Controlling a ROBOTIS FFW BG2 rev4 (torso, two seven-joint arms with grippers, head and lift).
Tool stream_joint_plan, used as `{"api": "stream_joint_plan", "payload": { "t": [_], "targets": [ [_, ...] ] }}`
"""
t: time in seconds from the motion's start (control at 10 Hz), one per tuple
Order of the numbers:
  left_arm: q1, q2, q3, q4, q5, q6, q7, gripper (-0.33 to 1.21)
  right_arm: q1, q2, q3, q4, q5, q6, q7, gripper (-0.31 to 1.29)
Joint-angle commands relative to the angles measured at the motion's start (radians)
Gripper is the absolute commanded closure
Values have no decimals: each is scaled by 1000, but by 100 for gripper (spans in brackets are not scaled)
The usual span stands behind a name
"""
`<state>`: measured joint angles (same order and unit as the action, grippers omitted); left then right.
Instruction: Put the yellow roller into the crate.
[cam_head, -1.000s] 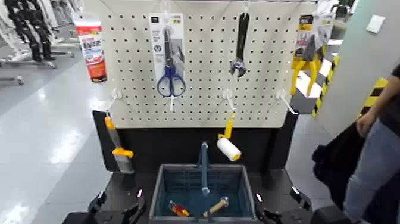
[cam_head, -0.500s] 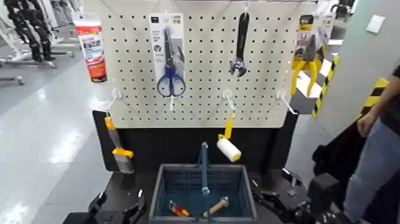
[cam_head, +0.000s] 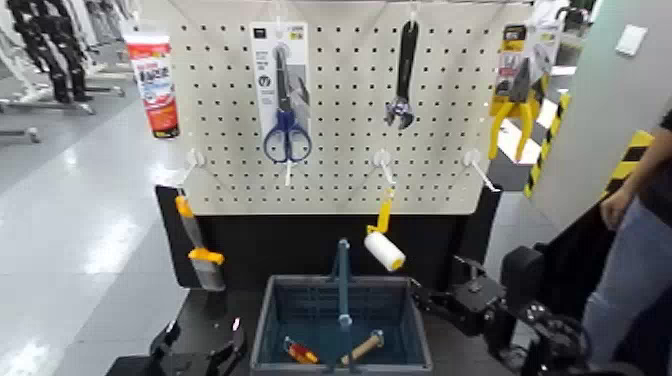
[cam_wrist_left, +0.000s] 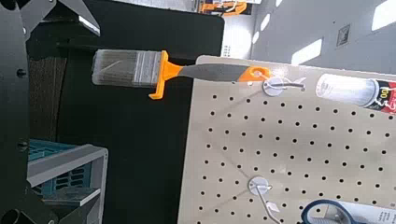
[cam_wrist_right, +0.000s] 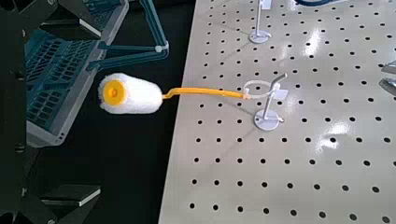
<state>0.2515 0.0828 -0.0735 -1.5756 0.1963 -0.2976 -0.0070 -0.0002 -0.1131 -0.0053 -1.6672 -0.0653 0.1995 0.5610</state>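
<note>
The yellow roller (cam_head: 383, 240) hangs from a pegboard hook, yellow handle up and white sleeve down, just above the far right corner of the crate (cam_head: 272, 318). The dark blue-grey crate with its upright centre handle stands below the board. My right gripper (cam_head: 420, 297) is open and empty, beside the crate's right rim, below and right of the roller. In the right wrist view the roller (cam_wrist_right: 131, 94) lies ahead, with the crate (cam_wrist_right: 65, 65) beside it. My left gripper (cam_head: 205, 352) is open and parked low, left of the crate.
An orange-handled brush (cam_head: 200, 255) hangs left. Blue scissors (cam_head: 287, 125), a black wrench (cam_head: 403, 80), yellow pliers (cam_head: 517, 95) and a red-labelled tube (cam_head: 155, 80) hang on the pegboard. Two tools (cam_head: 362, 347) lie in the crate. A person (cam_head: 640, 240) stands at right.
My right arm has moved forward and left to the crate's right side, toward the roller. The roller, crate and left arm have not moved.
</note>
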Motion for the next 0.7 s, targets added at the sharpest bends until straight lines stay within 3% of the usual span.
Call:
{"api": "stream_joint_plan", "payload": {
  "t": [0.1,0.4,0.7],
  "targets": [
    [-1,0,-2,2,0,3,-1,11,-86,-22,18,76,-13,1,40,14],
    [-6,0,-3,5,0,3,-1,11,-187,-49,65,176,-24,-26,65,14],
    [-8,0,-6,9,2,3,-1,11,-264,-57,108,274,-37,-65,85,14]
  ]
}}
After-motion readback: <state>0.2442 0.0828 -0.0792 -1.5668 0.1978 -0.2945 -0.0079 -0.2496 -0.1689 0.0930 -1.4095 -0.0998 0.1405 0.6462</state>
